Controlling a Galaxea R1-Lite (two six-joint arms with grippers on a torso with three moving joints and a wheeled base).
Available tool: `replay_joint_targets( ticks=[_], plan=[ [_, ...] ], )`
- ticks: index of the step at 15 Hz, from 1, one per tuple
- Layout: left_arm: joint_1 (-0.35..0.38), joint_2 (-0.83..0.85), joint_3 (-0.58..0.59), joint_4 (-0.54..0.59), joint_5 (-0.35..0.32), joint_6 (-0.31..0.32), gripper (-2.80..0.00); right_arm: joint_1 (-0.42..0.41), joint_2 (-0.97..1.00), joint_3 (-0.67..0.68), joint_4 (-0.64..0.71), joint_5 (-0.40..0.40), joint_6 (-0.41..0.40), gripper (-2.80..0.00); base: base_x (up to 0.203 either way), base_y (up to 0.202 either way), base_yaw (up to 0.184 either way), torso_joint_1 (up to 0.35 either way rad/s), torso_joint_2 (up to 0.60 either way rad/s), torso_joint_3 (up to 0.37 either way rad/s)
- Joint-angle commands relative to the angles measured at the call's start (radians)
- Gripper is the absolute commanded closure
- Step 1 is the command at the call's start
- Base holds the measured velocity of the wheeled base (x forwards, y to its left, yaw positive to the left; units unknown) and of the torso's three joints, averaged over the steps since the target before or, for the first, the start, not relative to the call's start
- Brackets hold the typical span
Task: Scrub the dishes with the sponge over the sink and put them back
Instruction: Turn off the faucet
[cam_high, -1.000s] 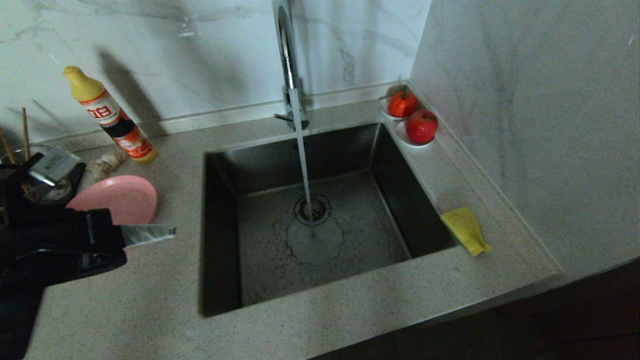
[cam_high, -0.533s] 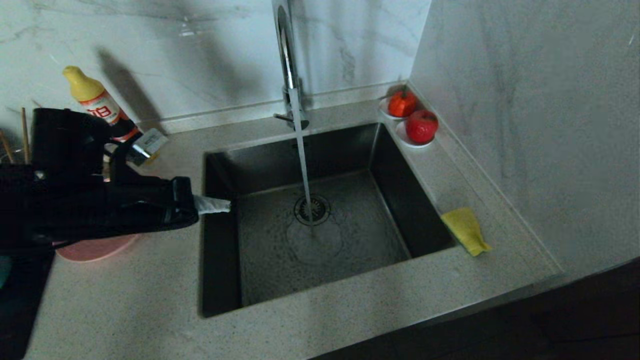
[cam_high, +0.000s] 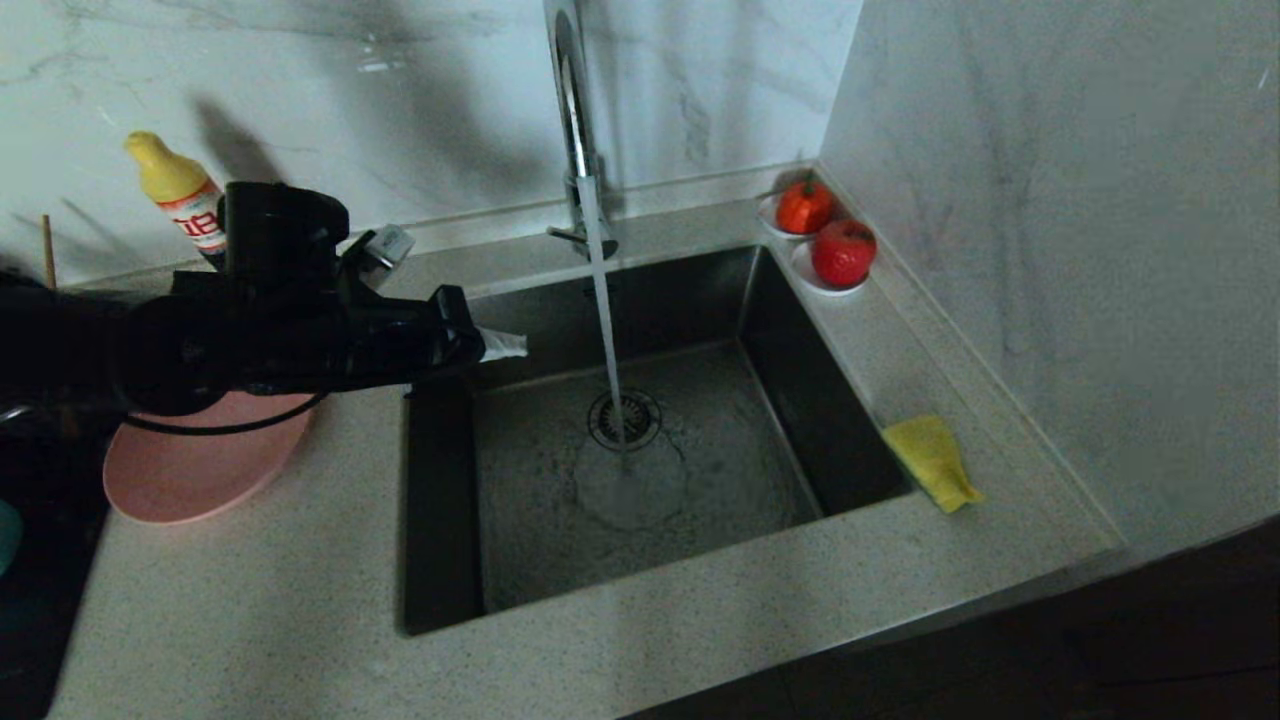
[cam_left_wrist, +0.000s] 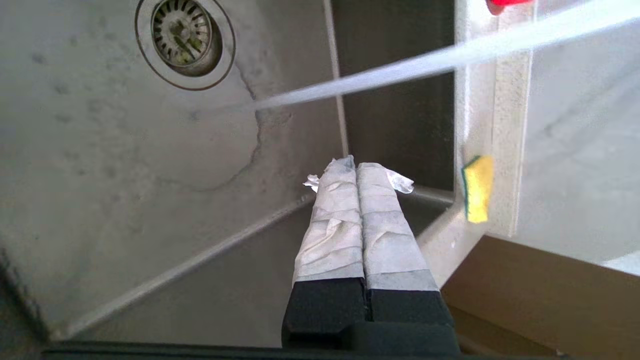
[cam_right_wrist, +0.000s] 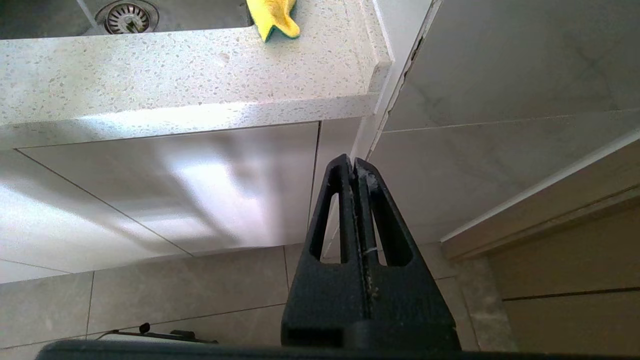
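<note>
- Two grippers, both pinched closed, empty: left gripper over sink's far-left corner; right gripper parked in front of counter.
- Pink plate left of sink; sponge on right ledge.
- Tap running.

A: Where is the black left gripper?
B: Over the dark steel sink's left edge, white-wrapped tips pressed together (nothing held). A round pink plate lies below the arm.
</note>
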Motion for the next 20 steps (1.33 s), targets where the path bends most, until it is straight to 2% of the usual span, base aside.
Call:
replay_joint_targets(
  ticks=[1,6,10,14,16,20],
  plan=[
    [-0.001,0.049,-0.047,-0.013,-0.003,-0.023,0.0,0.0,0.002,0.0,0.0,0.0,-0.001,0.0,0.0,0.0,0.0,0.0,0.0,0.0],
    [-0.002,0.113,-0.138,-0.137,0.0,-0.155,0.0,0.0,0.002,0.0,0.0,0.0,-0.001,0.0,0.0,0.0,0.0,0.0,0.0,0.0],
    [-0.003,0.158,-0.212,-0.157,0.002,-0.201,0.0,0.0,0.002,0.0,0.0,0.0,-0.001,0.0,0.0,0.0,0.0,0.0,0.0,0.0],
    [-0.003,0.211,-0.256,-0.235,0.003,-0.249,0.0,0.0,0.002,0.0,0.0,0.0,-0.001,0.0,0.0,0.0,0.0,0.0,0.0,0.0],
    [-0.003,0.227,-0.276,-0.237,0.005,-0.254,0.0,0.0,0.002,0.0,0.0,0.0,-0.001,0.0,0.0,0.0,0.0,0.0,0.0,0.0],
    [-0.012,0.279,-0.331,-0.237,0.066,-0.258,0.0,0.0,0.002,0.0,0.0,0.0,-0.001,0.0,0.0,0.0,0.0,0.0,0.0,0.0]
  ],
)
